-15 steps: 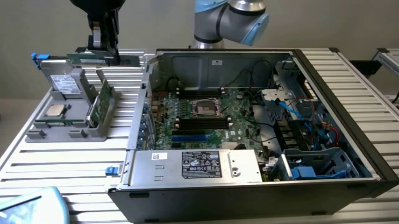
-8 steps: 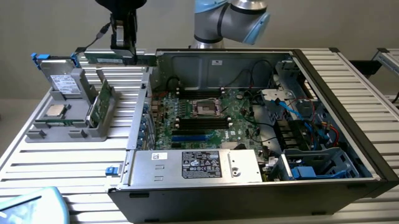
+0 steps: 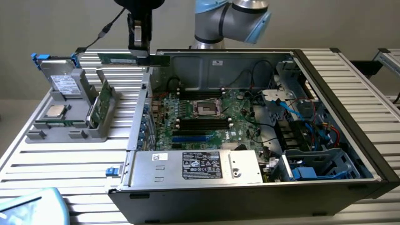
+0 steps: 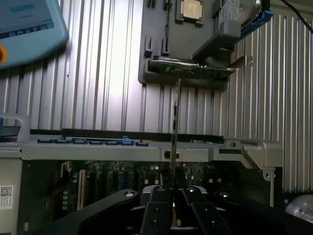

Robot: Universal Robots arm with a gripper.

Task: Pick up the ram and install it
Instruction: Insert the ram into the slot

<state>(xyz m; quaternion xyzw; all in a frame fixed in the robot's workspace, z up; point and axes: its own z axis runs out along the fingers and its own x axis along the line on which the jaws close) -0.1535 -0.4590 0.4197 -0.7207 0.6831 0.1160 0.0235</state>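
The ram (image 3: pixel 128 59) is a long, thin green stick held level in the air above the case's rear left corner, in the exterior view. My gripper (image 3: pixel 138 49) comes down from above and is shut on its middle. In the wrist view the ram (image 4: pixel 176 117) appears edge-on as a thin strip rising from between my black fingers (image 4: pixel 159 205), over the case wall (image 4: pixel 146 147). The motherboard (image 3: pixel 212 117) lies inside the open case, with black memory slots (image 3: pixel 198 92) beside the processor socket (image 3: pixel 206 108).
A grey parts holder (image 3: pixel 69 126) on the slatted table at the exterior view's left carries a processor (image 3: pixel 55 111), a wider green card (image 3: pixel 100 103) and a drive (image 3: pixel 62 83). The power supply (image 3: pixel 200 166) fills the left part of the case front. A pendant (image 3: pixel 28 208) lies at the near left corner.
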